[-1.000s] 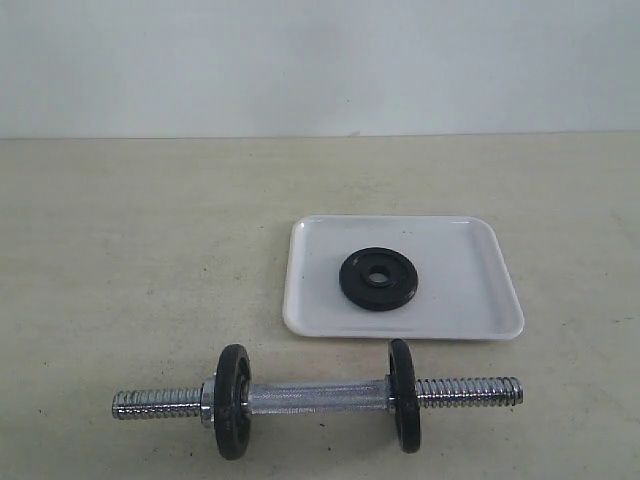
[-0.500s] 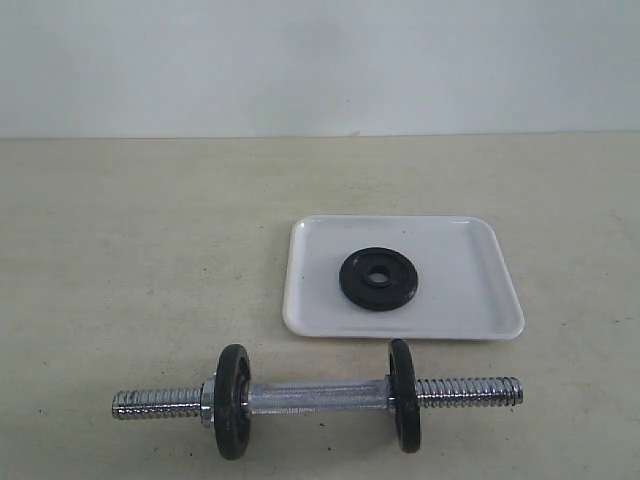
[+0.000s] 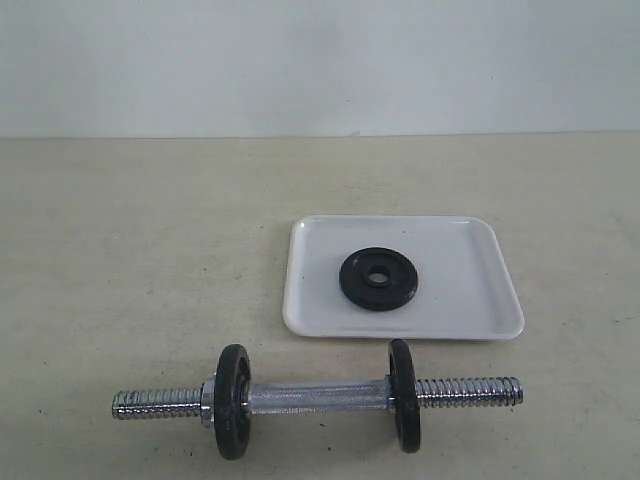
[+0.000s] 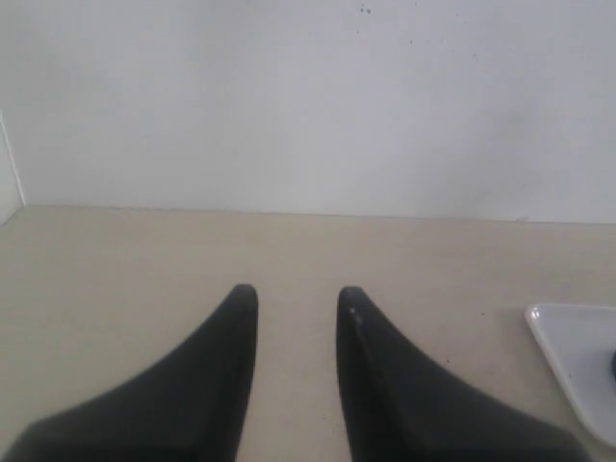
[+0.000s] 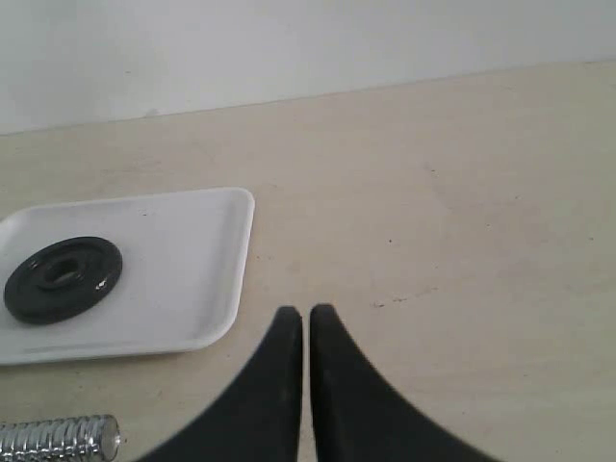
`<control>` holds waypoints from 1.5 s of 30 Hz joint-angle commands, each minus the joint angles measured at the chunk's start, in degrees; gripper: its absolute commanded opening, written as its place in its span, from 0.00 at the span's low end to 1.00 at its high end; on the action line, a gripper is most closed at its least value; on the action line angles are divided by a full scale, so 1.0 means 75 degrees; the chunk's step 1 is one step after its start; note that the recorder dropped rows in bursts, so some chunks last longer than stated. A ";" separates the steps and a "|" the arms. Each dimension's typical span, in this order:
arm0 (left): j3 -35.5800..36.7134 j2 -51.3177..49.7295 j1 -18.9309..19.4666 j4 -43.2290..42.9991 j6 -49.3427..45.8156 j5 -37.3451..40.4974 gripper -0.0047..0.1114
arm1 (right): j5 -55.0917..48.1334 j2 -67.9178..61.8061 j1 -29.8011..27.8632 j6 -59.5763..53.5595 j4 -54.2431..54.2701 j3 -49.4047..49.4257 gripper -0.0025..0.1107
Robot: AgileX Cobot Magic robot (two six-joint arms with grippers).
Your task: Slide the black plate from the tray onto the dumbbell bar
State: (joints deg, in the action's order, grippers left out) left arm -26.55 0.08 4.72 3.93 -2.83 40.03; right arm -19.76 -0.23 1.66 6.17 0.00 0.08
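Observation:
The black plate [image 3: 379, 280] lies flat in the middle of the white tray [image 3: 460, 305]; the right wrist view also shows the plate [image 5: 63, 279] on the tray [image 5: 192, 289]. In front of the tray lies the chrome dumbbell bar [image 3: 315, 397], carrying two upright black discs, one left [image 3: 232, 401] and one right [image 3: 404, 395], with its threaded ends bare. Neither arm appears in the exterior view. My left gripper [image 4: 296, 294] is open over bare table, with nothing between its fingers. My right gripper [image 5: 305, 313] is shut and empty, raised well above the table.
A pale wall stands behind the beige table [image 3: 130, 260]. One threaded bar end [image 5: 58, 438] shows in the right wrist view. A tray corner [image 4: 577, 361] shows in the left wrist view.

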 commanded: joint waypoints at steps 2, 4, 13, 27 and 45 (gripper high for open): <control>0.0022 -0.0011 -0.0039 0.0154 -0.0181 0.0331 0.27 | 0.0087 0.0031 0.0019 -0.0043 0.0000 -0.0010 0.03; 0.0022 -0.0011 -0.0039 0.0154 -0.0181 0.0468 0.27 | 0.0087 0.0031 0.0019 -0.0043 0.0000 -0.0010 0.03; 0.0022 -0.0011 -0.0039 0.0154 -0.0181 0.0468 0.27 | 0.0087 0.0031 0.0019 -0.0043 0.0000 -0.0010 0.03; 0.0022 -0.0011 -0.0039 0.0154 -0.0150 0.0469 0.27 | 0.0087 0.0031 0.0015 -0.0028 0.0000 -0.0010 0.03; 0.0022 -0.0011 -0.0273 0.0154 -0.0150 0.0469 0.27 | 0.3813 0.0031 0.0015 0.1209 0.2158 -0.0010 0.03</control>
State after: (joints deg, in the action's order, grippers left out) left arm -26.55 0.08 3.22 4.53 -3.88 43.36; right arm 1.79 -0.23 1.66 11.59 10.30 0.08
